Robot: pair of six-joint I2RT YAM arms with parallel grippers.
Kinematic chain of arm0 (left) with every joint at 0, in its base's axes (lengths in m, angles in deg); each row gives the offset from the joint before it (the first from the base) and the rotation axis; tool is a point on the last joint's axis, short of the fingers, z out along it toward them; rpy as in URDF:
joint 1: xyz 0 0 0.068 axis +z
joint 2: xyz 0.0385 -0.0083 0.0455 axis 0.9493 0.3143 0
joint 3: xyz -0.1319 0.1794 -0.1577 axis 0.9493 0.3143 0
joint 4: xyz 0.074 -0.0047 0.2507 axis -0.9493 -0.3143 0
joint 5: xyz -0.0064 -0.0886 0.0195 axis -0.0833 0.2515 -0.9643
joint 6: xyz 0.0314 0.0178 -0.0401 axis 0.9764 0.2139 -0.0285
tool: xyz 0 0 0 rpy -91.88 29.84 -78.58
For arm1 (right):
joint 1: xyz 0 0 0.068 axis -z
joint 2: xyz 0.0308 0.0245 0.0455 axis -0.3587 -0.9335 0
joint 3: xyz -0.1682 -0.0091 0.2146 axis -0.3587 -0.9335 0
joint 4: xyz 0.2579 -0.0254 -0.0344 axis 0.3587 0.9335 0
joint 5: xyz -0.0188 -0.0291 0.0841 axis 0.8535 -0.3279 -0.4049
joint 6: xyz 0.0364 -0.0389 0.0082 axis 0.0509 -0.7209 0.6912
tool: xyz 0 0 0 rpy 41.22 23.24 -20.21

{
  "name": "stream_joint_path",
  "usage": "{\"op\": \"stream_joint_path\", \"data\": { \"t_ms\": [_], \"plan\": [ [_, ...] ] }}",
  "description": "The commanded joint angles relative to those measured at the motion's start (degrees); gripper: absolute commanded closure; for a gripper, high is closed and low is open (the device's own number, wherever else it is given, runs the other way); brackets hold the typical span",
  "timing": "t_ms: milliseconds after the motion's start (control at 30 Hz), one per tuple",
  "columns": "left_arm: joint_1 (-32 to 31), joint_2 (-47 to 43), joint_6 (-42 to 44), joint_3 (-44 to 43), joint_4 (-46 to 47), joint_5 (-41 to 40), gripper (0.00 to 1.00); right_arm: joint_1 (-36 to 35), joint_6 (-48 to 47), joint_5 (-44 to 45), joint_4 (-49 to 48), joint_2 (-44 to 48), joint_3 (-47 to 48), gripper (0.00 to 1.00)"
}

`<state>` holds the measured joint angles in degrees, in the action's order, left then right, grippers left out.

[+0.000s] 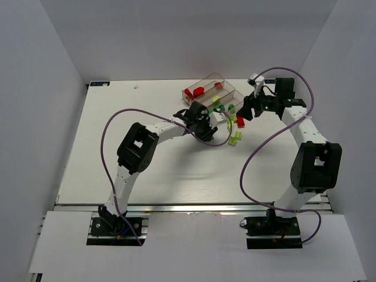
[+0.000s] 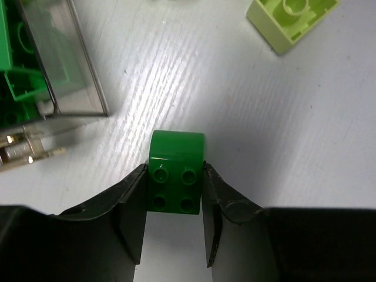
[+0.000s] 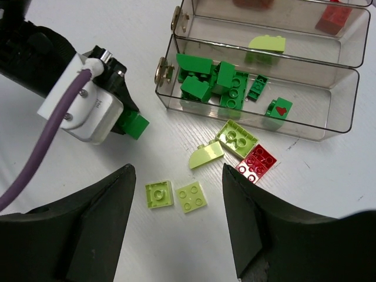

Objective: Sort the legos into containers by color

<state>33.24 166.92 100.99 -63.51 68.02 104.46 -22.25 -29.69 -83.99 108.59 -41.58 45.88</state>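
Green brick sits on the table just near-side of the tray, clamped in my left gripper; right gripper open, empty. Shallow fingertip hold: may twist out on lift.

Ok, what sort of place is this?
Likely a robotics lab test cell: blank white walls enclose a white table, the left arm and right arm are bolted at its near edge.
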Motion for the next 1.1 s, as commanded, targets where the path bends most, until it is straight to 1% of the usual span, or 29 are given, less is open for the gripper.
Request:
{"op": "stream_joint_path", "data": {
  "t_ms": [0,100,233,267,333,367,433,500,667,800,900,967,1067],
  "plan": [
    [0.0,-6.4,-1.7,4.7,-0.3,-0.3,0.83,0.3,-0.1,-1.3,-0.6,2.4,-0.9,0.34],
    [0.1,-11.1,-4.9,7.5,2.1,0.0,0.91,0.4,-0.3,-1.1,-0.6,3.3,-1.6,0.34],
    [0.2,-15.9,-12.7,10.6,7.3,-1.7,0.95,0.5,0.1,-0.1,-0.9,4.8,-3.3,0.38],
    [0.4,-16.3,-14.0,10.5,8.2,-1.7,0.95,0.5,0.8,0.8,-1.3,5.4,-3.7,0.45],
    [1.1,-16.7,-17.8,9.6,10.5,-1.6,0.97,0.5,2.9,4.2,-3.3,6.2,-4.7,0.52],
    [1.3,-16.4,-19.0,7.8,11.5,-1.2,0.97,0.5,3.4,5.1,-3.8,6.8,-5.7,0.60],
    [1.8,-15.5,-21.5,5.4,12.1,-1.5,0.97,0.5,4.6,6.7,-5.1,7.5,-6.7,0.69],
    [1.8,-12.7,-22.6,0.4,11.9,-1.6,0.97,2.3,5.0,7.1,-5.1,7.5,-7.6,0.70],
    [1.9,-4.0,-24.9,-12.8,10.9,-6.3,0.95,2.7,5.7,7.1,-5.2,8.1,-8.9,0.63],
    [1.9,1.1,-28.0,-18.4,13.4,-8.2,0.90,2.7,5.9,6.8,-5.5,7.9,-9.3,0.60],
    [2.0,3.2,-30.5,-19.2,16.9,-9.9,0.85,2.7,6.5,6.4,-5.9,7.5,-9.4,0.58],
    [2.0,4.1,-31.7,-19.2,20.6,-11.1,0.84,2.7,6.7,6.1,-6.2,7.2,-9.4,0.57],
    [2.0,5.6,-33.2,-19.4,23.2,-13.8,0.83,2.7,7.2,5.6,-6.3,6.9,-9.5,0.57]
  ]
}}
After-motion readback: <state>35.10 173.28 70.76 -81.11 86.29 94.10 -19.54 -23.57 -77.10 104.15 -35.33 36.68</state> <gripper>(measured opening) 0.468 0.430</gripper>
